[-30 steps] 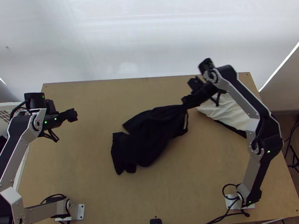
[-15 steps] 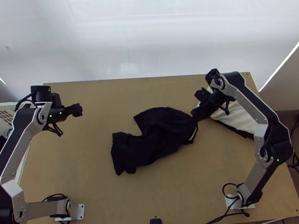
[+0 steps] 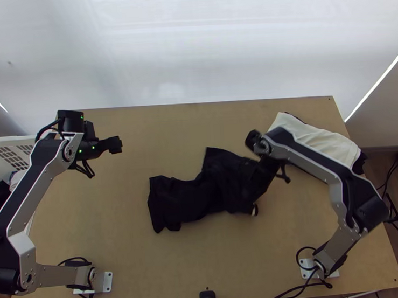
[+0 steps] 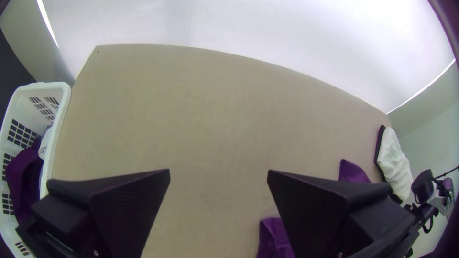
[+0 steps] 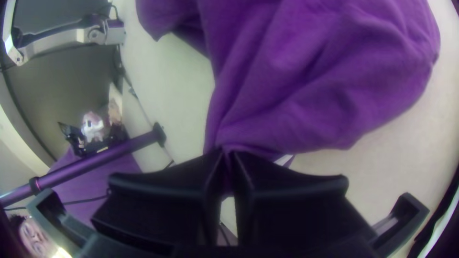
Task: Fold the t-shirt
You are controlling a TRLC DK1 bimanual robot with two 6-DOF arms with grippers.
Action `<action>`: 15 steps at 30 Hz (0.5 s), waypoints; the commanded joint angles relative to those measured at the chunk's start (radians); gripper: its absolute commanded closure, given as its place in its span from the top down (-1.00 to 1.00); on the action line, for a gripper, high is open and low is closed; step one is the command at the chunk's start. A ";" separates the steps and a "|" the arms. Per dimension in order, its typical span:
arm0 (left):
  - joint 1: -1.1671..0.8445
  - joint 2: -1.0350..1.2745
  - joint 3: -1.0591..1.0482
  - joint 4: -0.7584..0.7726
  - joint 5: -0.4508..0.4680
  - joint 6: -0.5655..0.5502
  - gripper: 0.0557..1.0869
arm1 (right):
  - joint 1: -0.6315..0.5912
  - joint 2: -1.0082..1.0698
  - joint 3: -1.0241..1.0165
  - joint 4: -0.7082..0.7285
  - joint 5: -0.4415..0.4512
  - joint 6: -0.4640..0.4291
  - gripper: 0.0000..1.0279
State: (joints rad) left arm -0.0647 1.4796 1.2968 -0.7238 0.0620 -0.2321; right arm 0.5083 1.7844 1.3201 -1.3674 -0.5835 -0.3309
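Broadly, the light wooden table (image 3: 124,256) fills most of the top view. On it, the right arm (image 3: 307,161) stands from the lower right and bends in towards the centre of the frame, while the left arm (image 3: 31,183) rises along the left side. The white laundry basket (image 3: 9,141) sits at the left edge of the frame, with dark and white fabric inside.

The dark t-shirt (image 3: 175,201) lies bunched and creased around the middle of the frame, running from left of centre to just right of it. Its right end runs up to the right gripper, while its left end rests on the tabletop. Towards the upper right of the frame is a white cloth (image 3: 320,141) laid over dark fabric (image 3: 358,164), apart from the shirt.

The right gripper (image 3: 250,193) is clamped on the t-shirt; in the right wrist view the material is pinched between the fingertips and fans out in folds. The left gripper (image 3: 118,145) is above and left of the shirt, apart from it, its fingers (image 4: 122,205) spread wide with nothing between them. Smallest is a pale patch (image 3: 254,210) at the shirt's right end, near the right gripper.
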 commanded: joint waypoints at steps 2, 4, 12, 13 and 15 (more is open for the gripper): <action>-0.014 0.005 0.016 -0.006 -0.008 0.005 0.92 | 0.128 -0.103 -0.098 0.074 0.093 0.001 0.95; -0.011 0.005 0.016 -0.008 -0.008 0.007 0.92 | 0.130 -0.168 -0.090 0.094 0.140 -0.007 0.93; -0.021 0.015 0.018 -0.008 -0.008 0.007 0.92 | 0.013 -0.287 0.057 0.263 0.223 0.050 0.93; -0.021 0.016 0.019 -0.006 -0.008 0.005 0.92 | -0.013 -0.283 0.064 0.294 0.223 0.070 0.93; -0.023 0.018 0.027 0.000 -0.008 0.005 0.92 | -0.079 -0.258 0.070 0.347 0.221 0.089 0.80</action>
State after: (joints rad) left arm -0.0814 1.4899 1.3132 -0.7307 0.0547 -0.2279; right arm 0.5526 1.5501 1.3327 -1.1687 -0.3988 -0.3058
